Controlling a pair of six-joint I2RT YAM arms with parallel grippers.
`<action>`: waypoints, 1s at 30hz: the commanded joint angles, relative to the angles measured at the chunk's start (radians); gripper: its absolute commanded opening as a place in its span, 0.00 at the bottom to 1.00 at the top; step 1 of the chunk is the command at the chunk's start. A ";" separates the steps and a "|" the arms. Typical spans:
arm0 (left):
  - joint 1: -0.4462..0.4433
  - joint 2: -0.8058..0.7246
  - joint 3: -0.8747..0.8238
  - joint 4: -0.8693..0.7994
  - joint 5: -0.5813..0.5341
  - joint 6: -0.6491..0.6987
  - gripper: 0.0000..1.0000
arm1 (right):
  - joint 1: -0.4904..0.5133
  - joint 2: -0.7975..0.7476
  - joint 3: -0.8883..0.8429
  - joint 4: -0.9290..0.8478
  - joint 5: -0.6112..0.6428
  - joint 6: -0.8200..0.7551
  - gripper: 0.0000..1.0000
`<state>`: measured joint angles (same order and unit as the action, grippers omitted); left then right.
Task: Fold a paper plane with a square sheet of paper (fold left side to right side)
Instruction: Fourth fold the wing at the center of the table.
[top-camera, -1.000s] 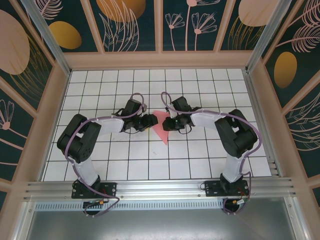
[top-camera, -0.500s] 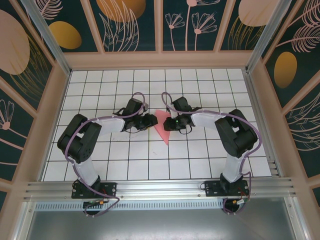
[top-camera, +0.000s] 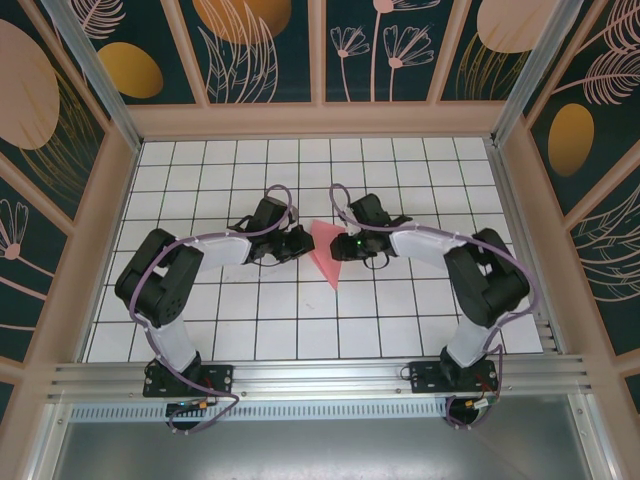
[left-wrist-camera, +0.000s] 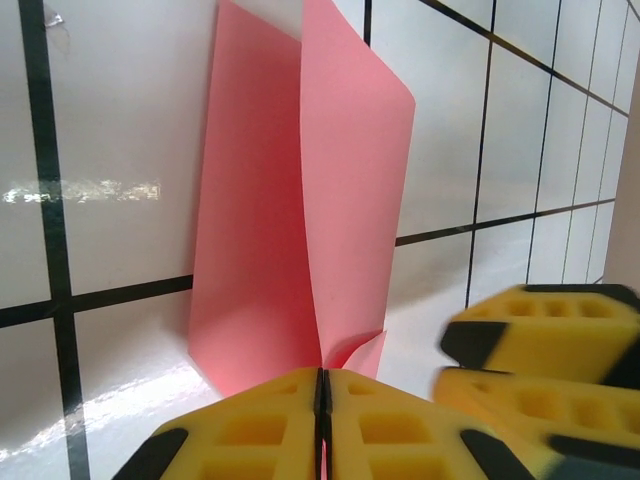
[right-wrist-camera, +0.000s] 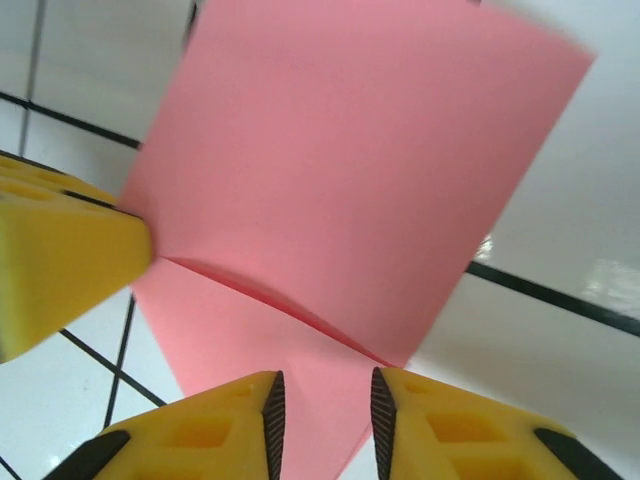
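We find the thin pink-red paper sheet (top-camera: 326, 258) near the middle of the white, black-gridded tabletop (top-camera: 400, 310). It is folded to a pointed shape whose tip aims toward the arm bases. From the left wrist, the sheet (left-wrist-camera: 260, 200) shows two panels meeting along a long crease, and that crease runs straight down into the seam of the left hand (left-wrist-camera: 322, 382). Its yellow fingers (left-wrist-camera: 250, 430) are pressed together on the paper's near edge, pinching it.

From the right wrist, the sheet (right-wrist-camera: 340, 160) shows a broad upper layer over a lower one, with a slanting fold line between them. The right hand (right-wrist-camera: 325, 390) has its fingers (right-wrist-camera: 200, 430) slightly parted, and pink paper shows in the gap. We cannot tell whether they touch it.

From above, the left hand (top-camera: 303, 243) and right hand (top-camera: 338, 247) flank the sheet closely, one on each side.
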<state>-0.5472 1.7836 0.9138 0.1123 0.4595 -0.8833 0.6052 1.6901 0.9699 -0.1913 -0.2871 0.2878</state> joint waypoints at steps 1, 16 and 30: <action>-0.010 -0.052 -0.005 0.001 -0.019 -0.040 0.12 | 0.052 -0.106 -0.048 -0.024 0.130 0.011 0.35; -0.021 -0.064 -0.011 0.006 -0.024 -0.071 0.12 | 0.314 -0.061 -0.082 0.015 0.461 0.136 0.48; -0.021 -0.063 -0.003 0.003 -0.021 -0.069 0.14 | 0.321 0.000 -0.057 0.009 0.473 0.111 0.40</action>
<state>-0.5632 1.7393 0.9089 0.1154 0.4377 -0.9417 0.9184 1.6703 0.8860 -0.1757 0.1646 0.4004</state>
